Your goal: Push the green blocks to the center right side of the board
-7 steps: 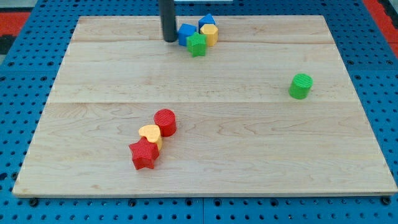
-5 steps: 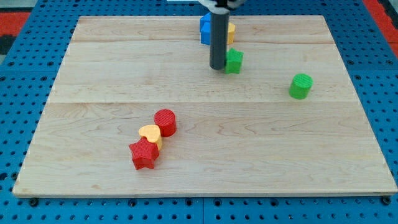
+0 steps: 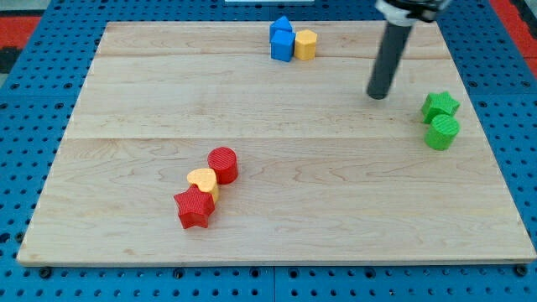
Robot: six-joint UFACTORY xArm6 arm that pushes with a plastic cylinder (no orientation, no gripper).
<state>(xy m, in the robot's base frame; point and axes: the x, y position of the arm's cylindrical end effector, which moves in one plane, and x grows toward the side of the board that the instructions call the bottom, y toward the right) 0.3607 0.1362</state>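
Note:
A green star block (image 3: 440,106) and a green cylinder block (image 3: 441,132) sit touching each other at the view's right, near the board's right edge, the star just above the cylinder. My tip (image 3: 378,95) stands on the board to the left of the green star, a short gap apart from it. The dark rod rises from it toward the view's top.
Two blue blocks (image 3: 282,40) and a yellow block (image 3: 305,44) cluster at the view's top centre. A red cylinder (image 3: 223,164), a yellow heart (image 3: 203,182) and a red star (image 3: 194,207) form a diagonal row at lower left centre. The wooden board (image 3: 277,235) lies on a blue pegboard.
My tip moved right from the top cluster, pushing the green star to the right. The green cylinder also shifted right and down. The two greens now touch near the right edge.

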